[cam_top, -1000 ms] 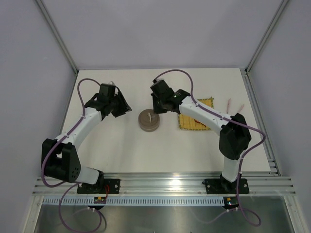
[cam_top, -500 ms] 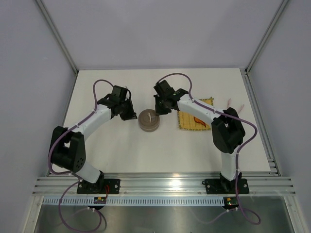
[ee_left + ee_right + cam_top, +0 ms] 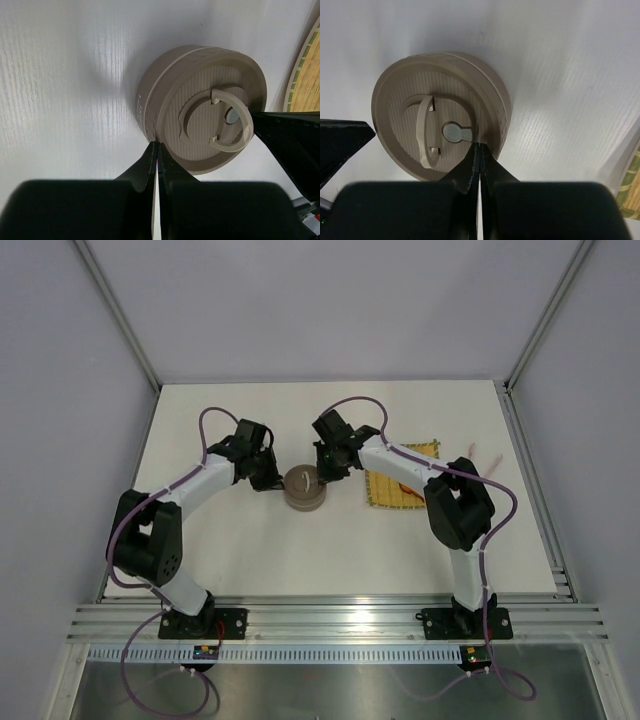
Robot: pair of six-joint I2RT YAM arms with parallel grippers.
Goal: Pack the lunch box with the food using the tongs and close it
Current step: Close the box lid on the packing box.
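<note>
The lunch box (image 3: 305,490) stands mid-table as a round tan tin, its ribbed lid (image 3: 200,110) on top with the ring handle raised. My left gripper (image 3: 157,144) is shut, its tips against the lid's left rim. From the opposite side my right gripper (image 3: 479,145) is also shut, tips on the rim of the lunch box (image 3: 440,130). Neither holds anything. The lid hides whatever is inside. A reddish-orange bit of food (image 3: 398,485) shows on the mat beside the right arm. A slim pale stick (image 3: 496,454), seemingly the tongs, lies right of the mat.
The yellow woven mat (image 3: 402,495) lies right of the tin, partly under the right arm; its edge shows in the wrist views (image 3: 305,75) (image 3: 630,195). Grey walls close the table at the back and sides, and a metal rail runs along the near edge.
Both arms have swung inward to the tin. The left gripper has shut, and both pairs of tips now rest at the lid's rim.
</note>
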